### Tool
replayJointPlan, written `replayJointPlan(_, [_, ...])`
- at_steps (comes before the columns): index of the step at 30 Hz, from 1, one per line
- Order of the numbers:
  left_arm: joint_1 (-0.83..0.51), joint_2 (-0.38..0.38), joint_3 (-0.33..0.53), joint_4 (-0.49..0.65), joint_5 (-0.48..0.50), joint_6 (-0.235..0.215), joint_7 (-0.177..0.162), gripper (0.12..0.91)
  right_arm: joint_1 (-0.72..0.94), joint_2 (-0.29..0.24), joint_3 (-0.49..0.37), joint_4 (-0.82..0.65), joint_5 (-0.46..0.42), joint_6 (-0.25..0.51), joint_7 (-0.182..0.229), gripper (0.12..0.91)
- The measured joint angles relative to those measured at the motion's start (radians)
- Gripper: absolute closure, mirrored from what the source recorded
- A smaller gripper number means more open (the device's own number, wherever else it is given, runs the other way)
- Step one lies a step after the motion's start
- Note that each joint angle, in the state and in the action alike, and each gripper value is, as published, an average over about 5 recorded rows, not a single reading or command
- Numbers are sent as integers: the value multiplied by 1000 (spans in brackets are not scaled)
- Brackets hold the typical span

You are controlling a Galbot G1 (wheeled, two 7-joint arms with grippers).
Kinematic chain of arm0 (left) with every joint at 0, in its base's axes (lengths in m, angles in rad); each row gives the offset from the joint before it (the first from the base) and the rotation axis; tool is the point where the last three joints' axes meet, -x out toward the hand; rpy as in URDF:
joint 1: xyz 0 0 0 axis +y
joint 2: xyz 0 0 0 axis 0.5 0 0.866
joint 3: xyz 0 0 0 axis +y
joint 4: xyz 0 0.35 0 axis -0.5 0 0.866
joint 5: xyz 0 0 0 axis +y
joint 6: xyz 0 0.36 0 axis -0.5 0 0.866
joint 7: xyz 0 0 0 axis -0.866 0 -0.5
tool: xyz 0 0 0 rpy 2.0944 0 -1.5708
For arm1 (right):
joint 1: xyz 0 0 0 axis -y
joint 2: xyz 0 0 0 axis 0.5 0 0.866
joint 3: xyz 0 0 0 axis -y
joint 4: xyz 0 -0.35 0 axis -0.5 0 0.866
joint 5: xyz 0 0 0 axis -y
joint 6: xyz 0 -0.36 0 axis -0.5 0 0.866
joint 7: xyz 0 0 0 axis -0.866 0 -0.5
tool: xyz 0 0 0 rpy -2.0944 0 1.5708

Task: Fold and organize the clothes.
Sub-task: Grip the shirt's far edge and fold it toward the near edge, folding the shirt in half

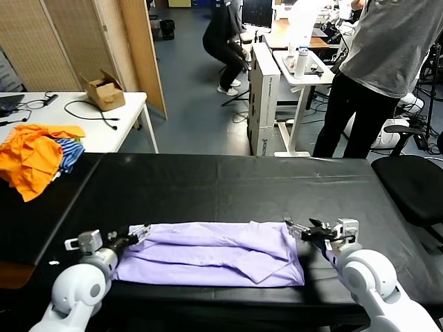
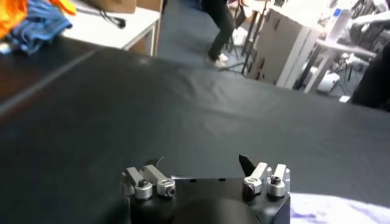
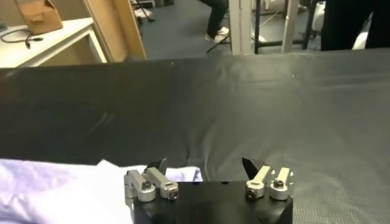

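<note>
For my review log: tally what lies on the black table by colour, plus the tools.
Lavender T-shirt: 1
Orange and blue-striped garment heap: 1
Tools, both open: 2, left tool, right tool
Total: 4

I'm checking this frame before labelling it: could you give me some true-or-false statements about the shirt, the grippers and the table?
1. The lavender T-shirt lies folded near the front edge of the black table. True.
2. The left gripper is shut on a sleeve. False: it is open at the shirt's left end, holding nothing.
3. The right gripper is open at the shirt's right end. True.
4. The orange and blue heap lies on top of the T-shirt. False: it sits apart, at the table's far left.
</note>
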Motion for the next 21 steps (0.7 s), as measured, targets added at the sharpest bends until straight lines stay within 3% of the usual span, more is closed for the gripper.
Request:
replayJointPlan(2, [1,-1,2,0,1,1,0,133,0,2,-1,-3,-4,0,-3,211])
replayJointPlan(5, [1,-1,5,1,3,2,0,233,2,4,-3,-9,-8,2,-8,350])
replayJointPlan(13, [2,-4,14,7,19,-2,6,713,4,19,-6,-25,-31,19,-22,796])
replayJointPlan(15, [-4,-3,20,13,27,-10,9,815,3,27,-4,-26,-44,30,-17,867])
replayJointPlan(18, [-19,4,33,24,45,-25,19,875,3,40,6,-26,-60,42,0,885])
replayJointPlan(21, [-39,13,45,36,59,-36,29,867,0,53,17,-20,-62,44,8,885])
